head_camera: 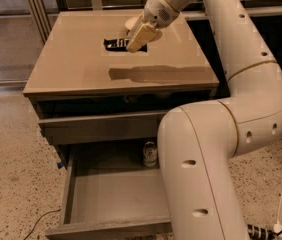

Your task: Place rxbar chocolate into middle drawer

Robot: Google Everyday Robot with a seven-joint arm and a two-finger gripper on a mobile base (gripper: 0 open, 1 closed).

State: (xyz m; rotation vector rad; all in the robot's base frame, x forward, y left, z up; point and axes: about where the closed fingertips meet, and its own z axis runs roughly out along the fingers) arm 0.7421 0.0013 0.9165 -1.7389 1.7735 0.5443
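Observation:
The rxbar chocolate, a flat black wrapper with white lettering, hangs well above the middle of the tan cabinet top. My gripper is shut on its right end, with the tan fingers angled down and to the left. The middle drawer is pulled open low at the front, showing its flat grey floor and long side walls. It lies well below and in front of the gripper. My white arm covers the drawer's right side.
A white bowl sits on the cabinet top just behind the gripper. A small metal can stands at the back of the open drawer. A shorter grey drawer front panel sits above it. Cables lie on the speckled floor.

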